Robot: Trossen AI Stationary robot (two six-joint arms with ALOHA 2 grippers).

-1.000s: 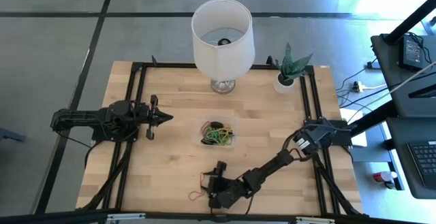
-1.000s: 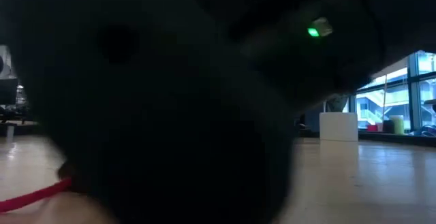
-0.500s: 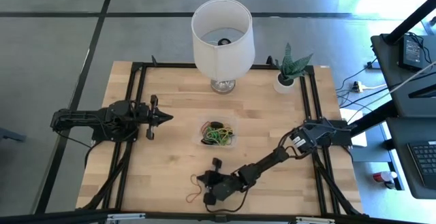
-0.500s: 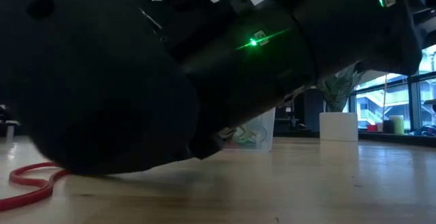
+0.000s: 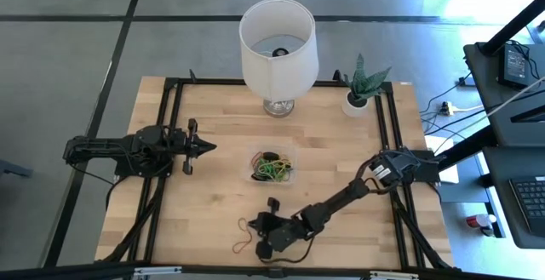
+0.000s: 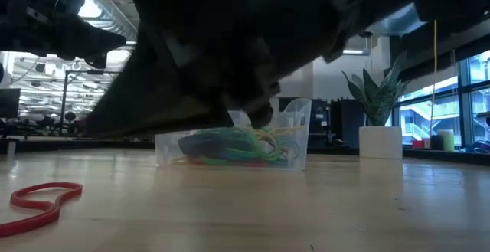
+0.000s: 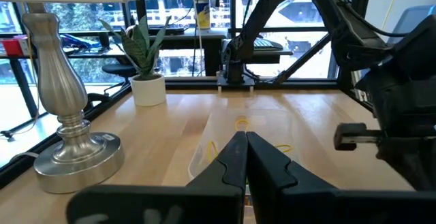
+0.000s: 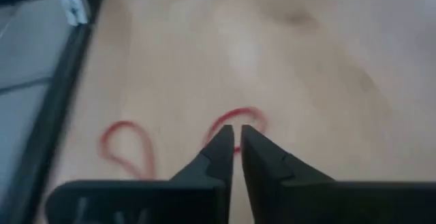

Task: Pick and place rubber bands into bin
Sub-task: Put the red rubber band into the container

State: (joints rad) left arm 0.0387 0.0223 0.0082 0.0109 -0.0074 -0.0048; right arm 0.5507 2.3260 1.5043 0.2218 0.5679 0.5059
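right claw (image 5: pixel 255 226) sits low at the near table (image 5: pixel 213 195) edge, fingers nearly together with a red band (image 8: pixel 235 118) at the tips, grip unclear. bin (image 5: pixel 272 167) mid-table, part filled. left claw (image 5: pixel 207 147) closed, parked left.

Right hand (image 8: pixel 236 137) closed — red rubber band (image 8: pixel 235 123) on table (image 8: pixel 327 60) beyond.

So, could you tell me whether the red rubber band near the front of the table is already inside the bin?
No, the red rubber band lies flat on the bare wooden table, well apart from the bin.
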